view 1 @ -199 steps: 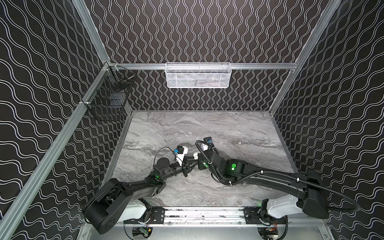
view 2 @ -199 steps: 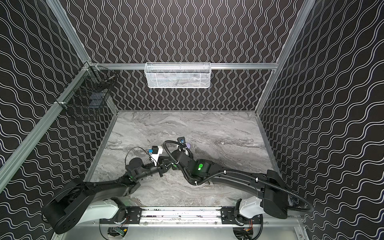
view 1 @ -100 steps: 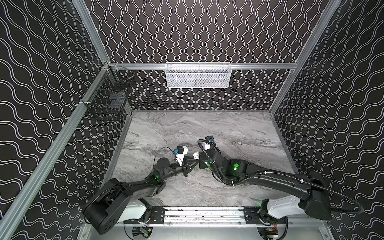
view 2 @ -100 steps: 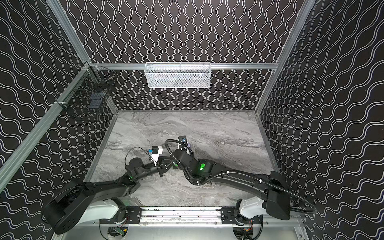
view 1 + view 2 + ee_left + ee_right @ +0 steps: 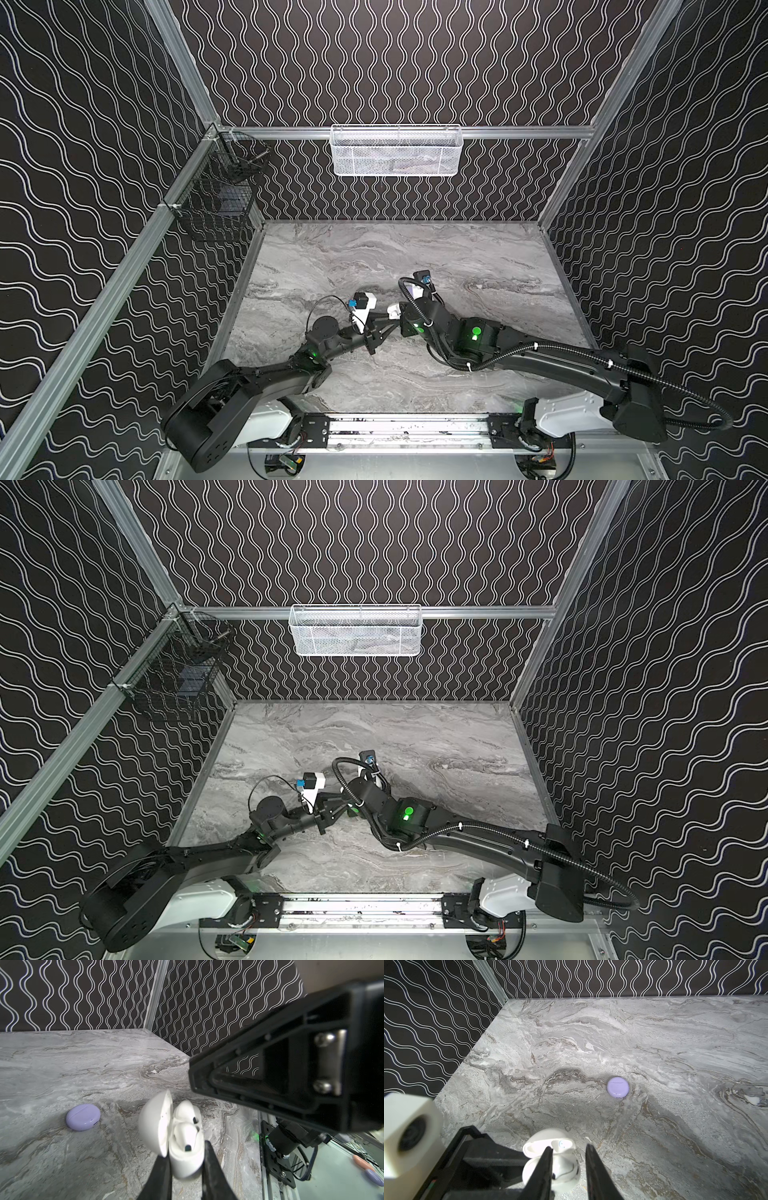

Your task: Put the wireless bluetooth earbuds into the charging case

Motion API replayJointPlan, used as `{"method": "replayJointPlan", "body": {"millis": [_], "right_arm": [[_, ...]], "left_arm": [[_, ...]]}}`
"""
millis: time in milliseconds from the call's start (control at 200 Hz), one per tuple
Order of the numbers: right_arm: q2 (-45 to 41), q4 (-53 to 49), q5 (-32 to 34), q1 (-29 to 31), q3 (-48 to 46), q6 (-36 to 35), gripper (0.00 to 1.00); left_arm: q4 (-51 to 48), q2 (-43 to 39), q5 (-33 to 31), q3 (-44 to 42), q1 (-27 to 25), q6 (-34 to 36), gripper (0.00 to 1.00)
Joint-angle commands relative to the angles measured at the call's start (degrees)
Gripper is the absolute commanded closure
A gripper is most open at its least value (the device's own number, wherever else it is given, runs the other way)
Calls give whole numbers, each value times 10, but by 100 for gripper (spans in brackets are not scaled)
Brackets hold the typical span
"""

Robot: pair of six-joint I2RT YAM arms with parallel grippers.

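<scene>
In both top views the two arms reach low over the grey marbled surface [image 5: 457, 257] and meet near its middle. In a top view the white case [image 5: 393, 309] is a pale spot at the tip of the left tool [image 5: 386, 321], with the right arm [image 5: 473, 332] bent over it. The earbuds are too small to make out there.

In the left wrist view the left tool [image 5: 186, 1153] is clenched on the base of the white case [image 5: 187, 1163], one finger on each side. The case stands open with its lid [image 5: 154, 1124] swung up. Two white earbuds [image 5: 184, 1132] sit side by side in the case. The right tool [image 5: 199, 1082] hangs just above the case, clear of it. A closed lavender case [image 5: 83, 1117] lies flat on the surface, on the lid side of the white case and well apart.

In the right wrist view the right tool [image 5: 569, 1157] is released: its fingers [image 5: 591, 1167] stand parted over the white case [image 5: 564, 1176] with nothing clamped between them. The left tool [image 5: 483, 1159] comes to the case from one side. The lavender case [image 5: 618, 1087] lies beyond the white case, apart from it.
</scene>
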Motion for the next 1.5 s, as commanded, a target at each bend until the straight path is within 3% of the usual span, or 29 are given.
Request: {"method": "replayJointPlan", "body": {"millis": [0,290,786,1496], "right_arm": [[-7,-21,11,-4,7,6,69],[-27,-39,-17,-26,4,6,67],[-45,-68,-122,-94,19,-16,61],[-17,-102,-248,-146,63,-61,55]], "left_arm": [[-8,-12,-15,5,-9,28,100],[-56,-37,-46,11,-34,66,100],[-163,-122,-138,19,-95,158,100],[-237,-128,-222,46,-165,231,100]]}}
